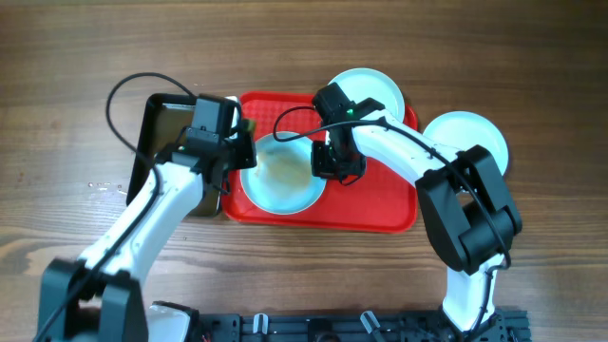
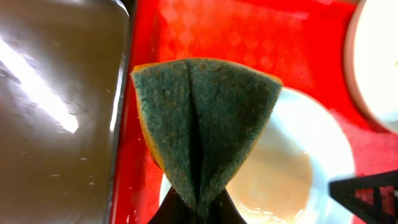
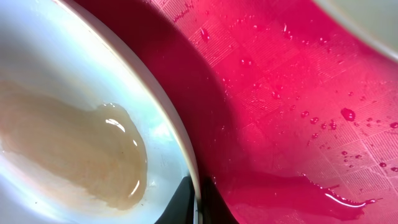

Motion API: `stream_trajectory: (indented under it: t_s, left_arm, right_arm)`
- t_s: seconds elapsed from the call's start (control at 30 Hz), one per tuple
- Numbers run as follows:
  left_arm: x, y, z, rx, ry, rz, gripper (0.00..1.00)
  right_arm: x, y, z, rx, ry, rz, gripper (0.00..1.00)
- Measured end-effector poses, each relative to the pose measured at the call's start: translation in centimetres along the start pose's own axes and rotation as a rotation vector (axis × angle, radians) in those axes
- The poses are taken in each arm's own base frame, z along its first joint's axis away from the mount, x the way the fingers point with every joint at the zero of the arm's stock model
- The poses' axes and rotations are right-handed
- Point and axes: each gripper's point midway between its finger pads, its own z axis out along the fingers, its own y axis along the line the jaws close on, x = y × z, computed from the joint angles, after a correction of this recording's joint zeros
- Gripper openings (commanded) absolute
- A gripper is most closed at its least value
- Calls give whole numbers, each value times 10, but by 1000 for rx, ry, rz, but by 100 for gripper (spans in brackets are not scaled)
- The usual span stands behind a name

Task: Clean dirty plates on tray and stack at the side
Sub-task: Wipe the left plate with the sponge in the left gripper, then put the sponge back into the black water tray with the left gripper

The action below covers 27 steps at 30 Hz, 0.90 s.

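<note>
The plate [image 1: 283, 176], pooled with brownish water, lies left of centre on the tray [image 1: 380, 204]. Its right rim is pinched by the right fingers [image 1: 326, 169]; a folded sponge [image 2: 202, 130] is clamped in the left fingers [image 1: 244, 152] at its left edge. Scrubbing seems in hand; next, the sponge must be swept across it.

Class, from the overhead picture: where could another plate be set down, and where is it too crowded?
The table is bare left of the black tray and in front of the red tray. The red tray's right end is bare but wet. Crowded: its left half, where the left gripper with the sponge and the right gripper meet at the soiled plate.
</note>
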Motion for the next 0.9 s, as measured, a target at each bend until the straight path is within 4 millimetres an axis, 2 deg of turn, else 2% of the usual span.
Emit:
stream_trajectory:
  t_s: [0.07, 0.1, 0.17, 0.23, 0.3, 0.4, 0.43, 0.47, 0.5, 0.63, 0.9]
  left_arm:
    - [-2, 8, -6, -17, -7, -13, 4]
    - [-2, 18, -6, -44, -2, -30, 4]
    - [-6, 44, -8, -113, -14, -75, 4]
    - [-11, 79, -12, -209, -36, -128, 4]
    - [-6, 90, -8, -233, -17, -128, 4]
    - [21, 105, 14, -274, 91, -107, 6]
    - [33, 109, 23, -285, 136, -102, 43]
    - [38, 110, 27, -289, 157, -99, 67]
    - [40, 111, 29, -292, 168, -90, 78]
    - [37, 111, 31, -291, 155, -85, 83]
    - [11, 116, 34, -320, 44, -77, 85]
  right_arm:
    - [0, 0, 0, 0, 0, 0, 4]
    - [0, 0, 0, 0, 0, 0, 4]
    - [0, 0, 0, 0, 0, 0, 4]
    - [0, 0, 0, 0, 0, 0, 4]
    - [0, 0, 0, 0, 0, 0, 4]
    - [0, 0, 0, 0, 0, 0, 4]
    - [0, 0, 0, 0, 0, 0, 4]
    - [0, 0, 0, 0, 0, 0, 4]
    - [0, 0, 0, 1, 0, 0, 4]
    - [0, 0, 0, 1, 0, 0, 4]
    - [0, 0, 0, 0, -1, -12, 4]
